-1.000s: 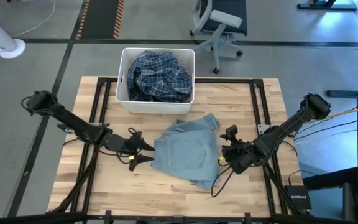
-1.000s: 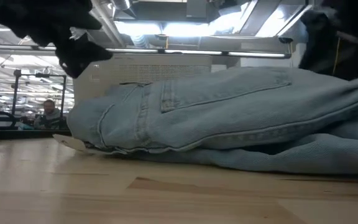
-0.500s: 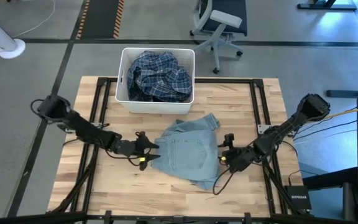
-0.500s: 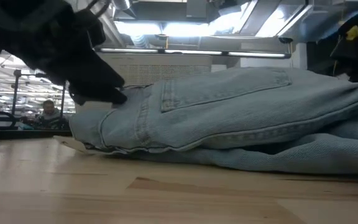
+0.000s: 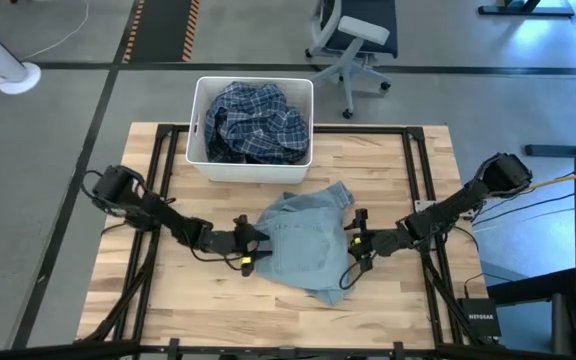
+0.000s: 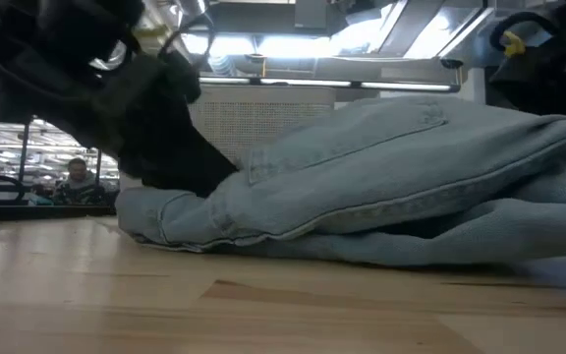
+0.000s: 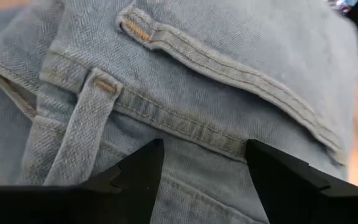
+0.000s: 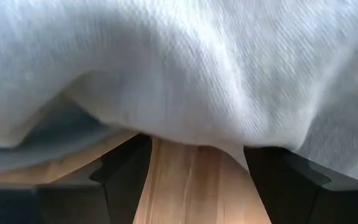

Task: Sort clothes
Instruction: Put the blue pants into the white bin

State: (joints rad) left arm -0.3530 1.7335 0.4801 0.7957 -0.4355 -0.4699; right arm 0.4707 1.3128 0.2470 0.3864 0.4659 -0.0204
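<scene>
Item 1, left gripper (image 5: 251,249): you have it at the nine o'clock edge of the denim, fingers spread. In the left wrist view the two dark fingers (image 7: 138,180) straddle the waistband seam beside a belt loop (image 7: 79,127), lying on the cloth and not yet pinching it.

Item 2, light blue denim piece (image 5: 303,245): it lies crumpled at the table's centre on the wooden table (image 5: 418,160), just at six o'clock from the bin. The low view shows it heaped, with folds underneath.

Item 3, white bin (image 5: 200,150): at twelve o'clock on the table, already holding the navy-white plaid shirt (image 5: 256,122).

Item 4, right gripper (image 5: 355,243): you have it at the denim's three o'clock edge, fingers spread. Its wrist view shows the cloth's edge draped just ahead of the fingers, bare wood between them.

Risks, as judged from here:
- If you close the left fingers on the seam alone, the thick waistband may slip out on the lift.
- If the right fingers close low, they could scrape the wood and catch only a loose hem.
- Uneven grips would likely let the heap sag and snag the bin's rim.
</scene>
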